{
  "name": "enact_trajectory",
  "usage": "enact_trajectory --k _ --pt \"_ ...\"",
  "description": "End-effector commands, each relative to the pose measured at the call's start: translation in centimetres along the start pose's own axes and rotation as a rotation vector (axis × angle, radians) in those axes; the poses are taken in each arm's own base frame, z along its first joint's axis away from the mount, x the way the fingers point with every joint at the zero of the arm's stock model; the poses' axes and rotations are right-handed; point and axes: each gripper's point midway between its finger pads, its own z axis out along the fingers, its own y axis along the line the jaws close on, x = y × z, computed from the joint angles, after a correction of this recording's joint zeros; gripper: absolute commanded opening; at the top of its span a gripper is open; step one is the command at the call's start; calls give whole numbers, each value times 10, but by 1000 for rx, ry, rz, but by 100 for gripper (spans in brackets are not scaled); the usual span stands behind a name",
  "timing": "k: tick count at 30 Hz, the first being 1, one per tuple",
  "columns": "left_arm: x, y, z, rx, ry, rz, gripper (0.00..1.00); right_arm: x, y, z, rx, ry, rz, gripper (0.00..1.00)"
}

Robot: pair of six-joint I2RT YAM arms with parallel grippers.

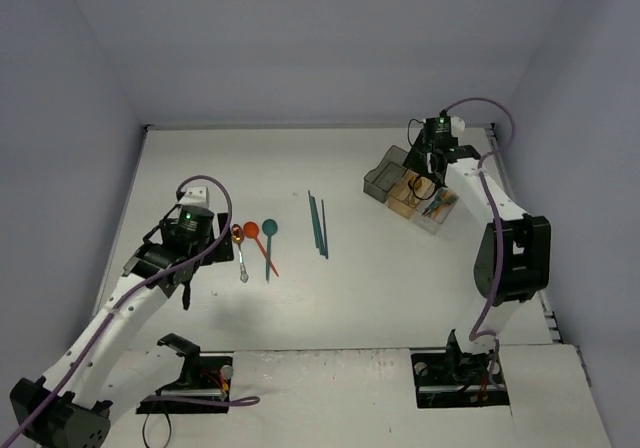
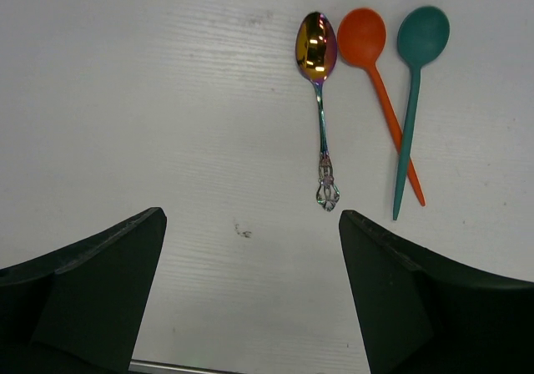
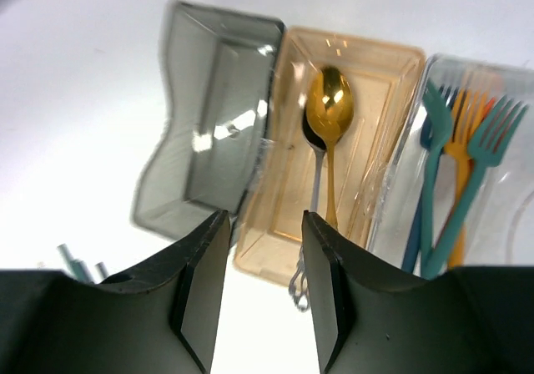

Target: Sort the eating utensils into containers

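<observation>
Metal spoon [image 2: 318, 98] lies ahead of my left claw [image 2: 250, 215], slightly right, handle end nearest, long axis pointing away. Claw wide open, empty. Left arm is nearer.

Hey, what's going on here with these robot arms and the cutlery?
Two arms are sorting cutlery into bins. The right gripper hangs open and empty above them: the orange bin holds a gold spoon, the clear bin forks, the grey bin nothing. The left gripper, open, hovers by an iridescent spoon, orange spoon and teal spoon on the table. Some slim teal pieces lie mid-table.
</observation>
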Motion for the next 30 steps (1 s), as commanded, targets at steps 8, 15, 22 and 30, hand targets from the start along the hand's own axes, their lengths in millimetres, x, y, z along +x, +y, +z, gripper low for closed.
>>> enact_trajectory --k 8,15,22,30 --pt "23 -46 59 41 173 -132 76 -31 14 -115 -179 -196 -108 40" --pt "29 -57 102 31 256 -179 66 -6 1 -134 -207 -187 -122 40" --pt "39 -54 142 -22 319 -190 53 5 -2 -152 -255 -195 -131 40" --pt "50 -54 164 -69 355 -181 35 13 -5 -157 -270 -191 -141 41"
